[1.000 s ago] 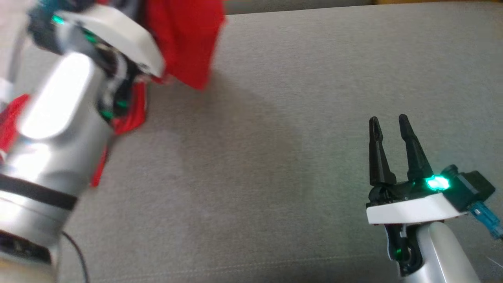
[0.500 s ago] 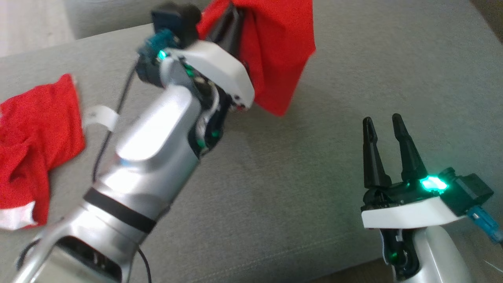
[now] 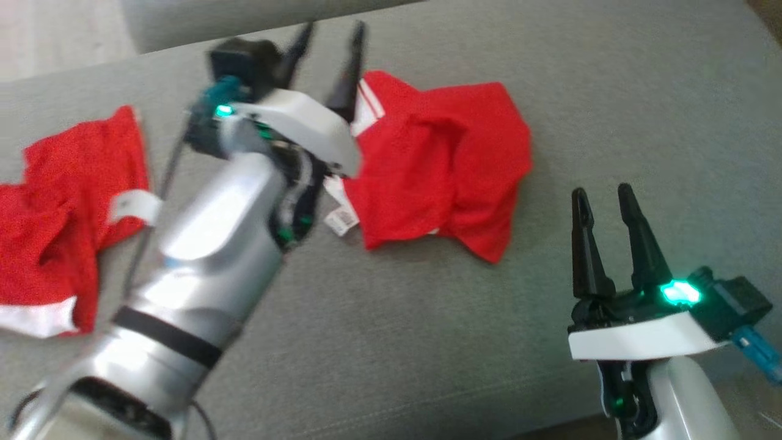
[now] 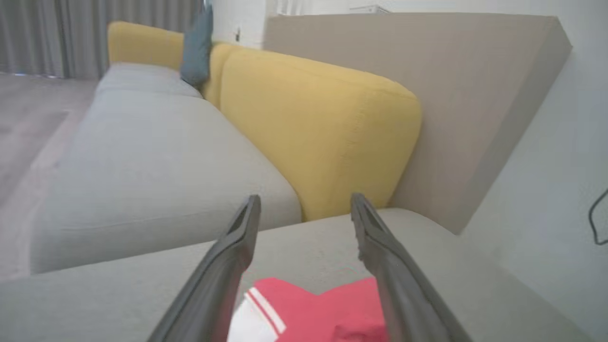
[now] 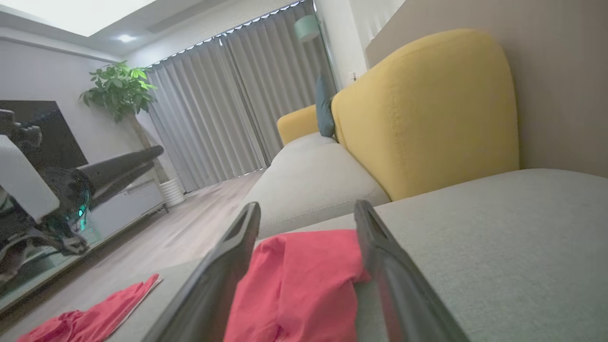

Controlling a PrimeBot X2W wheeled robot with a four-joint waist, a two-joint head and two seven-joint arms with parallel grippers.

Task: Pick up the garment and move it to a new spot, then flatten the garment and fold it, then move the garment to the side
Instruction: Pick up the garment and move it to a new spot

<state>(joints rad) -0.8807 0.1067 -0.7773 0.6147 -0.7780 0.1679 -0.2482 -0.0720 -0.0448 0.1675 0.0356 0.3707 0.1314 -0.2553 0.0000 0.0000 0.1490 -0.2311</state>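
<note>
Head view: the left gripper (image 3: 333, 29) now stands with its two fingers spread wide and nothing between them. Half a second ago those fingers were pinched on the garment (image 3: 440, 165), which hung from them in a bunch. The garment now lies dropped on the sofa seat (image 3: 427, 342), about midway across it and nearer the back edge than the front. It is rumpled, with one flap doubled over the middle, a white-striped edge turned up beside the left gripper's fingers, and a white label (image 3: 341, 220) sticking out at its left side. A second red garment (image 3: 67, 183) lies well apart at the seat's left edge. The right gripper (image 3: 602, 192) hovers near the front right corner, fingers parted and empty, just off the garment's lower right corner.

Left wrist view: the left gripper's (image 4: 305, 199) parted fingers point toward the yellow backrest (image 4: 323, 128), and the garment (image 4: 327, 313) lies below them on the seat, apart from both.

Right wrist view: the right gripper (image 5: 306, 206) looks low across the seat with the garment (image 5: 294, 275) lying ahead between its open fingers, not touched.

The release suggests the move to a new spot is done. Flattening comes next, and the doubled flap will likely need pulling out by both grippers.
</note>
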